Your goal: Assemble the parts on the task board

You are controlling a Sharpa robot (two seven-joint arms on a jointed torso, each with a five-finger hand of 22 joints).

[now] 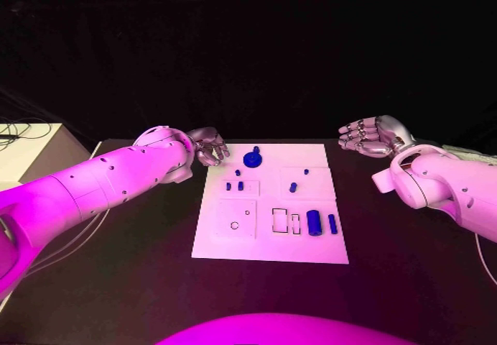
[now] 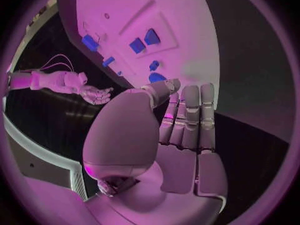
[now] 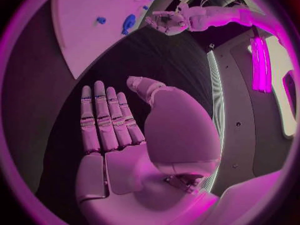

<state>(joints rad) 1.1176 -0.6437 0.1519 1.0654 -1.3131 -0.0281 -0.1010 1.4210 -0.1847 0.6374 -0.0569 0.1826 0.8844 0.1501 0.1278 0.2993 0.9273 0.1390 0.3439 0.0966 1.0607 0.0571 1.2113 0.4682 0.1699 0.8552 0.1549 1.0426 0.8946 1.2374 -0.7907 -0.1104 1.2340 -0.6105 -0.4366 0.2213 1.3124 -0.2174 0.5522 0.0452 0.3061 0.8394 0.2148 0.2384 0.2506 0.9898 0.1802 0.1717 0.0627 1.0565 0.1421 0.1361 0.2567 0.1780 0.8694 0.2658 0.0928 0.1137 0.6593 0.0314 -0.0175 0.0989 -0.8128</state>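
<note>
The task board [image 1: 271, 248] lies flat in the middle of the black surface [image 1: 124, 287], blue parts [image 1: 314, 222] scattered on it. The left robot hand [image 1: 210, 147] hovers at its far left corner, fingers partly curled, holding nothing. The right robot hand [image 1: 373, 136] hangs off the far right corner, likewise empty and partly curled.

Black table [image 1: 124, 287]: bears the white task board [image 1: 269, 248] at its middle, lying flat; small blue parts [image 1: 314, 222] rest on the board.
</note>
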